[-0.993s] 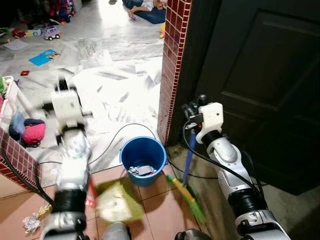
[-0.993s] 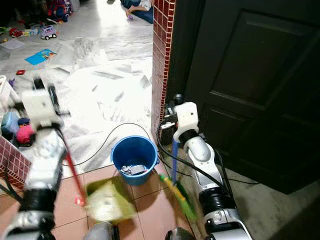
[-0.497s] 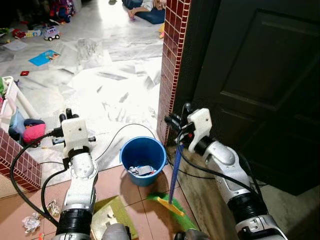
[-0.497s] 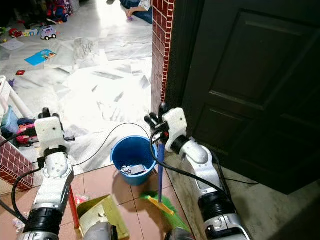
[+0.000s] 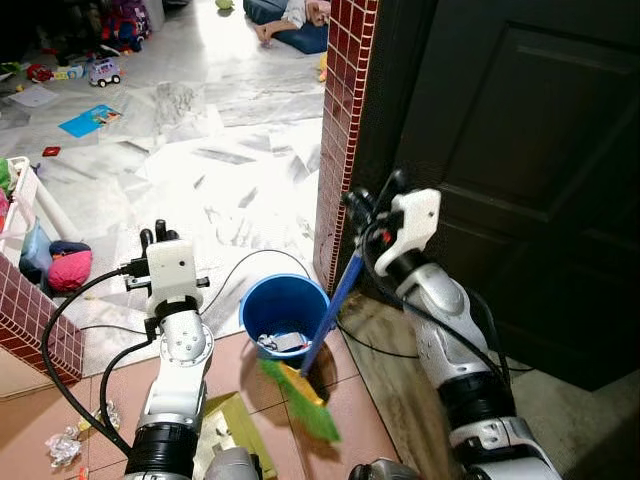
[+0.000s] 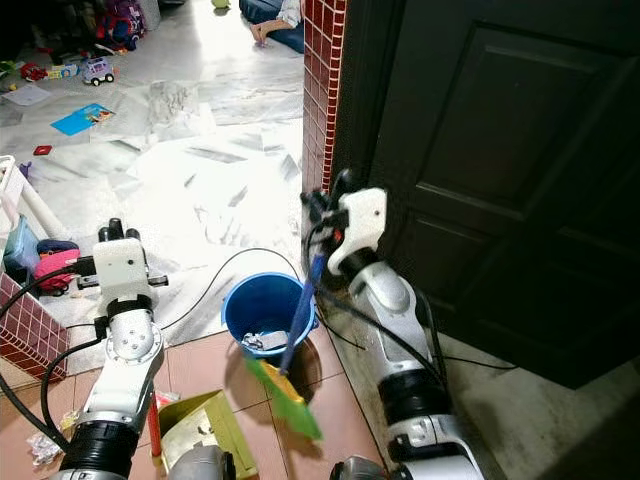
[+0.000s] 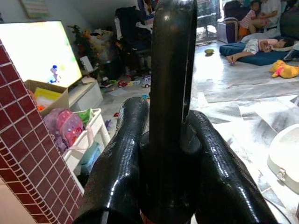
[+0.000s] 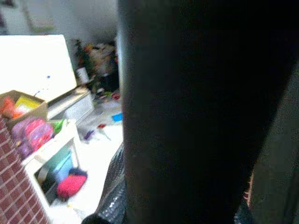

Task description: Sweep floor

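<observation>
The right gripper (image 5: 362, 208) clamps the broom (image 5: 318, 345), its bristles lifted just near the bucket (image 5: 285, 318). The left gripper (image 6: 108, 232) grips the dustpan (image 6: 203, 430) handle upright, ready to catch.

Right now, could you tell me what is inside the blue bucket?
The blue bucket holds some pale scraps of rubbish at the bottom. The broom held by the right gripper crosses its near rim, hiding part of the inside.

The terracotta tile floor (image 5: 60, 400) bears a blue bucket (image 5: 285, 318), a black cable (image 5: 215, 285) and crumpled litter (image 5: 62, 446).
</observation>
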Tool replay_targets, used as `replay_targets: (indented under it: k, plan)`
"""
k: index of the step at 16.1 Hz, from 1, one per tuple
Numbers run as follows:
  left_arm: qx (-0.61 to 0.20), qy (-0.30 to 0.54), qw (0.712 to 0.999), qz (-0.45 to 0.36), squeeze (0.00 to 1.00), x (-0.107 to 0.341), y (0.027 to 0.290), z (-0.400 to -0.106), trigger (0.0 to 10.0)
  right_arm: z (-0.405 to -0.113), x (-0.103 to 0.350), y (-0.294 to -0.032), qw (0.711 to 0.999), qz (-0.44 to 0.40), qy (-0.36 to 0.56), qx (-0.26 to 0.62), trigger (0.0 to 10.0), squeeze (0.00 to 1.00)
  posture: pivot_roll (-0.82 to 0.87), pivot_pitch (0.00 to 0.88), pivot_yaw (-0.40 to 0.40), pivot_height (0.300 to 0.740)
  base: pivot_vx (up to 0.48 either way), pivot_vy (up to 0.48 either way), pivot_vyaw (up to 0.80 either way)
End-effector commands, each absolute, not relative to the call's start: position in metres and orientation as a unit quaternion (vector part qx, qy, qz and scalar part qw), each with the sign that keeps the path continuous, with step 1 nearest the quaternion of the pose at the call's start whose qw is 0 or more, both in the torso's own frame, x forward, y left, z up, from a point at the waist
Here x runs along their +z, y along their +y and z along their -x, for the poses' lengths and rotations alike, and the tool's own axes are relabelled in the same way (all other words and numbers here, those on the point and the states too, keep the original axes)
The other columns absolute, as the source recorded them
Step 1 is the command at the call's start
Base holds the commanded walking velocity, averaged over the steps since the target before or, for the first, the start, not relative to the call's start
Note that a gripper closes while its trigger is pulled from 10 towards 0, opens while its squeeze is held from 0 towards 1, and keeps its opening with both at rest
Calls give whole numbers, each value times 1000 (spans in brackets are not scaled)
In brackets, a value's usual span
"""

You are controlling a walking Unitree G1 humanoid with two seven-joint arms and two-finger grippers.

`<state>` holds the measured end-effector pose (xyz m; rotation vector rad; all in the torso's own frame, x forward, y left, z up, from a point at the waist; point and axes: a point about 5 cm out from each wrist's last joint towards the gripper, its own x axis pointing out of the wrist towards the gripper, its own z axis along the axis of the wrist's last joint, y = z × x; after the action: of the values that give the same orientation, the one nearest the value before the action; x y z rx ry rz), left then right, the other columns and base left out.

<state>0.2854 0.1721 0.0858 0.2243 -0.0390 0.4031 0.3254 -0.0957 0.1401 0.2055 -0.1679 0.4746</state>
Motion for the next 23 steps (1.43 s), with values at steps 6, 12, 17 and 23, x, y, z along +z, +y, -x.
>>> replay_targets:
  k: [6,12,17,23]
  plan:
    - [180,30,977,-113,0,67,166,-282,10000,-342,170,-123,980,-56,-149,123,10000,0,30,0,-4,740,0,0,0]
    - [169,34,979,-106,0,66,163,-283,10000,-337,156,-119,982,-33,-122,141,10000,0,32,0,-4,740,0,0,0]
    - [137,45,985,-90,0,59,159,-272,10000,-302,109,-108,972,-13,-45,232,10000,0,30,0,-1,740,0,0,0]
    - [50,28,998,-30,0,64,136,-265,10000,-290,100,-130,988,51,-59,134,10000,0,31,0,9,740,0,320,0]
